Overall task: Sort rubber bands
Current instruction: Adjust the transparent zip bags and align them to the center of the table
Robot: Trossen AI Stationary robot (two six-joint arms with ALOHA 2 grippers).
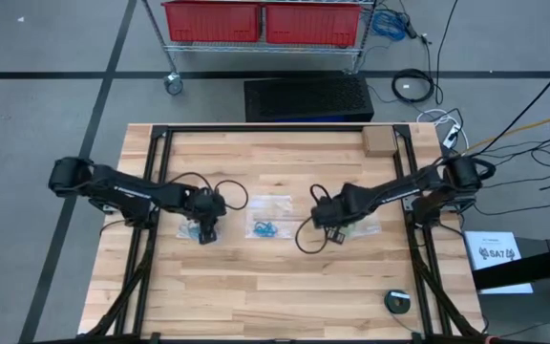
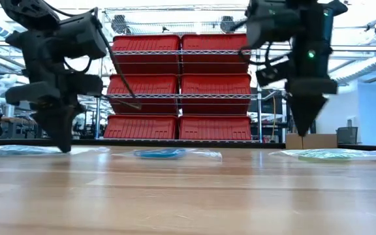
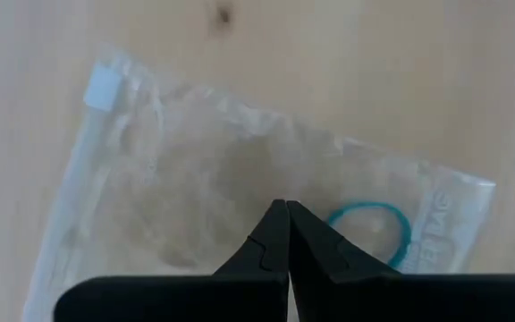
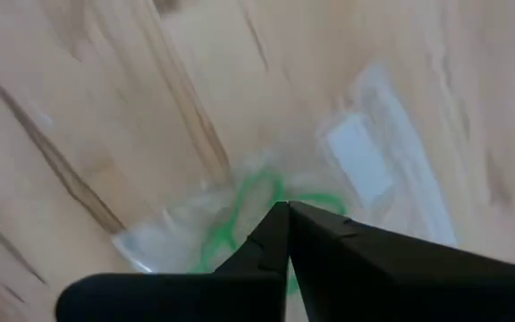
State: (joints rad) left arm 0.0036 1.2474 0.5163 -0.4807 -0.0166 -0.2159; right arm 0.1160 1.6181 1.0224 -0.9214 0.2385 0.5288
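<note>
Hovering clenched over their bags, left claw point(image 3: 286, 207) above a teal band point(image 3: 371, 229), right claw point(image 4: 287, 208) above green bands point(image 4: 240, 219); part fingers before pinching

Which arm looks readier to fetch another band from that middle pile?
Neither clearly, I'd guess. The left pincer and the right pincer are both shut, each over its own bag, on either side of the blue bands in the middle.

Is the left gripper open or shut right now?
Shut. In the left wrist view the left gripper has its fingertips pressed together, no gap, over the clear bag holding a teal rubber band.
</note>
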